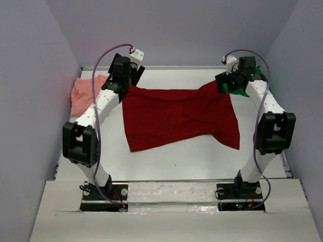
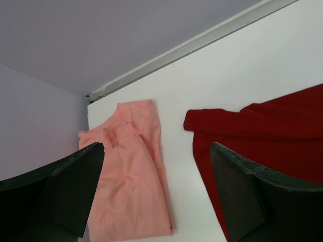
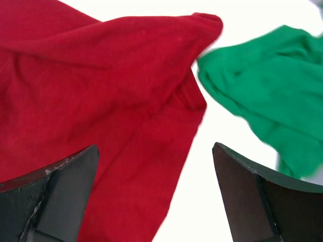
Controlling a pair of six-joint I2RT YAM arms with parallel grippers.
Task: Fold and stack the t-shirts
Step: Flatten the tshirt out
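Evidently we still have all the folding ahead: the dark red cloth shirt [image 1: 176, 118] lies spread mid-table, the salmon-pink cloth shirt [image 1: 83, 93] rumpled far left, the bright green cloth shirt [image 3: 272, 96] far right. Our left gripper [image 2: 156, 156] and right gripper [image 3: 154, 156] gape empty.

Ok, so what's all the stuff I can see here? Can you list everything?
dark red cloth t-shirt: one, dark red, spread rumpled across the table's middle
salmon-pink cloth t-shirt: one, pink, far left edge
bright green cloth t-shirt: one, green, bunched at the far right
white table: one, white, under the shirts
purple cables: two, purple, one along each arm
robot arms: two, white and black, left and right
left end effector: one, black, open, over the pink-red gap
right end effector: one, black, open, over the red shirt's corner
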